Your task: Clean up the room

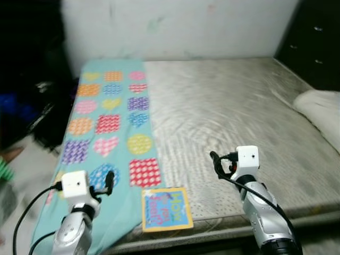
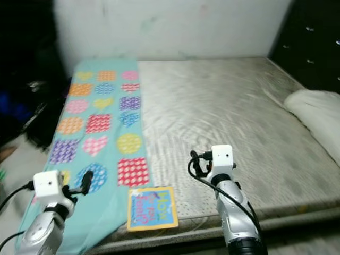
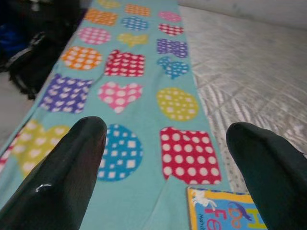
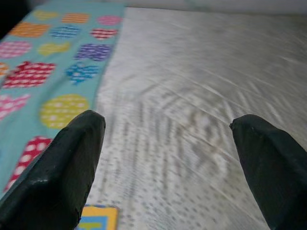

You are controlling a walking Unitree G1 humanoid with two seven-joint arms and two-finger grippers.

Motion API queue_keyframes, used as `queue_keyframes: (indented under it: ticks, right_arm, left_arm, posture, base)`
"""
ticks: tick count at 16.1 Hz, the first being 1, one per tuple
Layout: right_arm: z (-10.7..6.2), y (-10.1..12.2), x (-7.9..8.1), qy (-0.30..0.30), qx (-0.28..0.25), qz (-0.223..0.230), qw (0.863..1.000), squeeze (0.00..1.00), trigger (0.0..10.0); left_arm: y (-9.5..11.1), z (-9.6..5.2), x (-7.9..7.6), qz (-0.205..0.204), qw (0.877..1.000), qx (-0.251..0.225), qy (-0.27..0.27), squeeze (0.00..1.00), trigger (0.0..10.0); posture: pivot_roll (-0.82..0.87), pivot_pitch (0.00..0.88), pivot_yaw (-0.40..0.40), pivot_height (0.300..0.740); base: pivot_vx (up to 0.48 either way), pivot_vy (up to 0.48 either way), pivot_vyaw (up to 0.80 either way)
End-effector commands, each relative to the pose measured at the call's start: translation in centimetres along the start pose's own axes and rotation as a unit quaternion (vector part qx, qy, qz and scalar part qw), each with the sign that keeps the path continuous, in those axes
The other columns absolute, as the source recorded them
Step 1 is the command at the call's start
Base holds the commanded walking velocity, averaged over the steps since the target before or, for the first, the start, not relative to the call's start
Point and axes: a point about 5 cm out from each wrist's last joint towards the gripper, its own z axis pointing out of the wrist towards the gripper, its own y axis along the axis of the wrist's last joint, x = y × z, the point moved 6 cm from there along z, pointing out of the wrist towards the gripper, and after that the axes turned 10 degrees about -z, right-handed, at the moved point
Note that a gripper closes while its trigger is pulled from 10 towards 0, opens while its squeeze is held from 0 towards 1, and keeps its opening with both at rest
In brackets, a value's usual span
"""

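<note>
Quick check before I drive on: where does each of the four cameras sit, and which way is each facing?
Left eye, head: looks down at the bed, patterned blanket, book; both arms, left claw, right claw.
Right eye, head: same scene, shifted slightly.
Left wrist: along its open fingers over the blanket, book corner near.
Right wrist: along its open fingers over the bare mattress.
Shared: blanket and book in all four.

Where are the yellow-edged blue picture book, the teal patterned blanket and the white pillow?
Yellow-edged blue picture book [image 1: 166,209]: left eye view, cover centre.
Teal patterned blanket [image 1: 121,125]: left eye view, plain teal middle.
White pillow [image 1: 321,107]: left eye view, top surface.
</note>
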Motion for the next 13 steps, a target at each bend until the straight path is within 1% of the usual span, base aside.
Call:
queue_keyframes:
  ticks: [1,3,7,13]
  right_arm:
    - [0.2,0.9,0.0,0.001,-0.014,0.006,1.000,0.00,10.0]
    - [0.2,1.0,-0.4,-0.005,-0.014,0.000,1.000,0.00,10.0]
    - [-0.1,0.7,-0.9,-0.015,-0.012,0.007,1.000,0.00,10.0]
    - [-0.5,0.7,-1.1,-0.024,-0.014,0.011,1.000,0.00,10.0]
  left_arm:
    - [0.1,0.1,-0.2,0.004,1.000,-0.001,-0.005,0.00,10.0]
    - [0.1,0.1,-0.3,0.003,1.000,-0.003,-0.007,0.00,10.0]
    - [0.0,0.0,-0.2,0.002,1.000,-0.001,-0.005,0.00,10.0]
    - [-0.2,-0.1,0.3,0.006,1.000,0.005,-0.002,0.00,10.0]
  posture:
    - [-0.06,0.000,-0.037,0.740]
    - [-0.06,0.000,-0.034,0.740]
    - [-0.06,0.000,-0.035,0.740]
    - [-0.06,0.000,-0.031,0.740]
  base:
    - [0.000,0.000,0.80]
    - [0.000,0.000,0.00]
    - [0.000,0.000,0.00]
    - [0.000,0.000,0.00]
